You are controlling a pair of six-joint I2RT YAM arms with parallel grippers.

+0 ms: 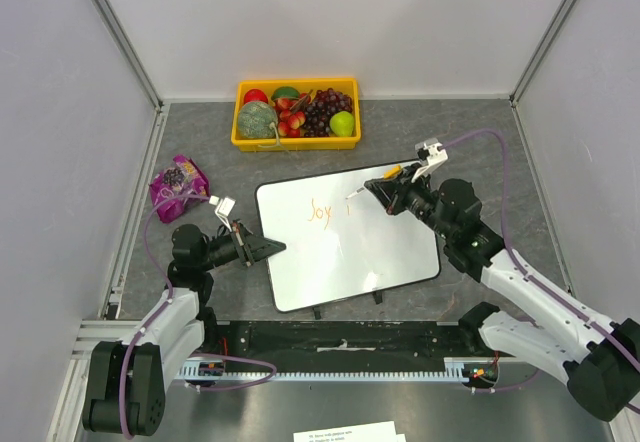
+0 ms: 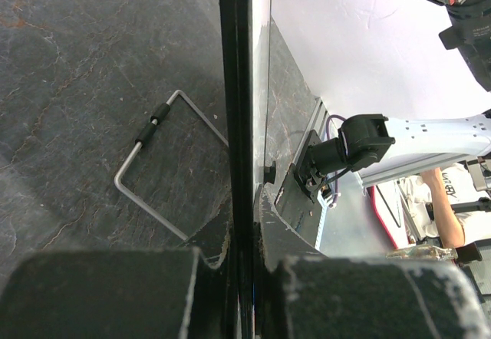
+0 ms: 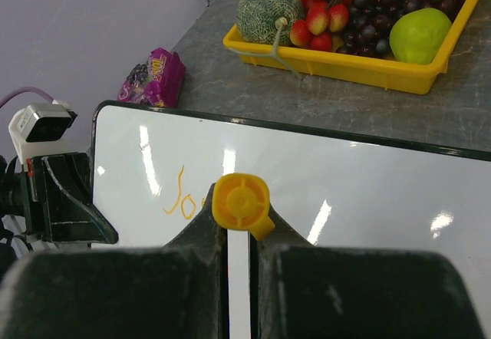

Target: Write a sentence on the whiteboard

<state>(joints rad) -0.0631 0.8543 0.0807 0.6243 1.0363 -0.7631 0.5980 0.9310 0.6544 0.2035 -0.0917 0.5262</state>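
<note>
Lettering (image 1: 319, 211) reads only "Joy" and a short upright stroke on the whiteboard (image 1: 350, 262) lying on the counter (image 1: 480, 142); most words seem unwritten. Right tool (image 1: 380, 190) clamps the orange marker (image 3: 241, 203) just beside it, left tool (image 1: 272, 248) pinches the board's left edge

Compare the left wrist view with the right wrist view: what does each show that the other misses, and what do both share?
Only the left wrist view: the whiteboard end-on, its black edge running between the fingers of the left pincer, and a bent wire bracket next to it. Only the right wrist view: the marker held in the right pincer, the orange lettering begun on the board, the yellow fruit tray and a purple snack bag. Both: the whiteboard, the left pincer at its edge, and the dark stone-patterned table.
</note>
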